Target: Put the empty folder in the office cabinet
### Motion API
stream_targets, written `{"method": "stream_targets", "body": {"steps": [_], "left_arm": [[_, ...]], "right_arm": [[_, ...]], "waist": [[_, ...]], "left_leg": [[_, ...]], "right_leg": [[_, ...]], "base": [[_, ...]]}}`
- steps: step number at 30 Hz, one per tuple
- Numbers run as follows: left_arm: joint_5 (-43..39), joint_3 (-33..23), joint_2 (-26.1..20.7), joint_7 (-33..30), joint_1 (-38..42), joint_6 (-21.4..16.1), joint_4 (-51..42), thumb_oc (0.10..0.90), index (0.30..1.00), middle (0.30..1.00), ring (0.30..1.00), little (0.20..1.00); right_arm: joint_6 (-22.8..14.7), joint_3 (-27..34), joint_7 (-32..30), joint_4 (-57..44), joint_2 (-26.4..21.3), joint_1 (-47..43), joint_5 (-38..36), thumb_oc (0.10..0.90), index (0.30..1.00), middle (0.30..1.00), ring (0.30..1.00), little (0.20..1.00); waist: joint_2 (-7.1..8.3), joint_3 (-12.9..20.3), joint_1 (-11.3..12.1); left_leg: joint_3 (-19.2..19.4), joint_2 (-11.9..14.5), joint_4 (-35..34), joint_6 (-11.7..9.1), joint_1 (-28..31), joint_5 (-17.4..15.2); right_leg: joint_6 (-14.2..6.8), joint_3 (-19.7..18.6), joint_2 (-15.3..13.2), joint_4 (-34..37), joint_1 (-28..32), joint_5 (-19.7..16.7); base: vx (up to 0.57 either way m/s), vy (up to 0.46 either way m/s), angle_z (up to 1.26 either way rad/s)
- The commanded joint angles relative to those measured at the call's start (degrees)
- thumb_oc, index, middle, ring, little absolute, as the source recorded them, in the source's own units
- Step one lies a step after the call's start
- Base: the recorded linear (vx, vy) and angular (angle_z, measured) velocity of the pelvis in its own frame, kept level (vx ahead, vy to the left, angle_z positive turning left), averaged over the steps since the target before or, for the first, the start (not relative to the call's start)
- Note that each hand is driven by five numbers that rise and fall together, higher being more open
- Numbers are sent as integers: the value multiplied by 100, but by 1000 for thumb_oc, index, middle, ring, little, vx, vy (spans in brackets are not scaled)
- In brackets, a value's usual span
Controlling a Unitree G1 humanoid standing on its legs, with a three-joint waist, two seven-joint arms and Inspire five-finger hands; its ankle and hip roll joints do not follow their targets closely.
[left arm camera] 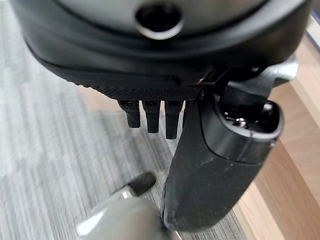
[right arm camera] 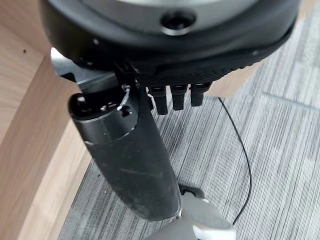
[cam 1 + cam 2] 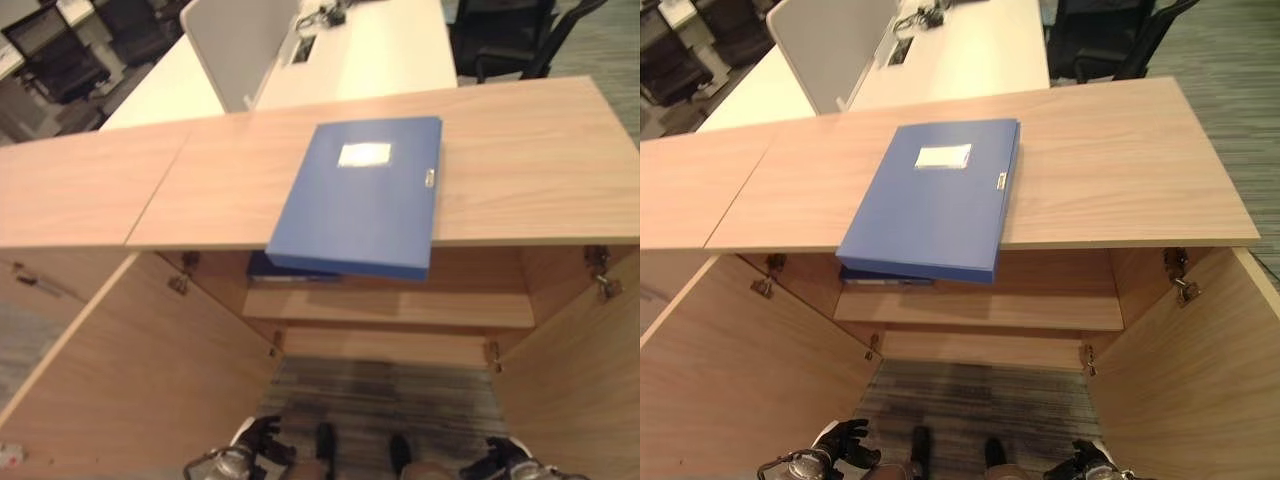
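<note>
A blue folder (image 3: 360, 200) with a white label lies flat on the wooden cabinet top (image 3: 520, 170), its near corner hanging over the front edge. Below it the office cabinet stands with both doors swung out, showing a shelf (image 3: 400, 305). A second blue folder (image 3: 290, 270) lies on that shelf at the left. My left hand (image 3: 250, 445) hangs low near the floor in front of the cabinet, open and holding nothing; its straight fingers (image 1: 150, 115) show in the left wrist view. My right hand (image 3: 505, 460) hangs low on the other side, open too, its thumb (image 2: 130, 165) pointing down.
The left door (image 3: 130, 370) and right door (image 3: 580, 380) flank the space where I stand. Beyond the cabinet are a white desk (image 3: 370, 50) with a white partition (image 3: 235, 45) and black office chairs (image 3: 500, 35). Grey carpet (image 3: 380, 390) covers the floor.
</note>
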State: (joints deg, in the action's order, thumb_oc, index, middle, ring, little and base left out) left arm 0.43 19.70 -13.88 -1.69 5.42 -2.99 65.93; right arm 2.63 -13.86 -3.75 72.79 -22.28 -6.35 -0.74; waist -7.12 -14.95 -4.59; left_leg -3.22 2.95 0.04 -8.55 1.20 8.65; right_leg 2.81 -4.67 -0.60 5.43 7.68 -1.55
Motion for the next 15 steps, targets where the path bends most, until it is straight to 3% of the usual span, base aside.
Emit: {"method": "stream_targets", "body": {"steps": [1,15], "left_arm": [[50,1,-166,-78,7,-106,52,800,900,900,900,900],[156,-77,-222,-155,-7,-101,82,800,900,900,900,900]], "right_arm": [[-117,-95,-47,43,17,12,-138,800,900,900,900,900],[-104,-162,7,-28,313,55,-147,800,900,900,900,900]], "waist": [[340,246,260],[462,517,280]], "left_leg": [[-117,-58,400,251,197,-1074],[224,-135,-435,575,742,-1157]], "right_leg": [[-579,50,-216,-156,171,623],[-846,-239,-306,-244,-64,395]], "base": [[49,74,-19],[-11,103,-14]]}}
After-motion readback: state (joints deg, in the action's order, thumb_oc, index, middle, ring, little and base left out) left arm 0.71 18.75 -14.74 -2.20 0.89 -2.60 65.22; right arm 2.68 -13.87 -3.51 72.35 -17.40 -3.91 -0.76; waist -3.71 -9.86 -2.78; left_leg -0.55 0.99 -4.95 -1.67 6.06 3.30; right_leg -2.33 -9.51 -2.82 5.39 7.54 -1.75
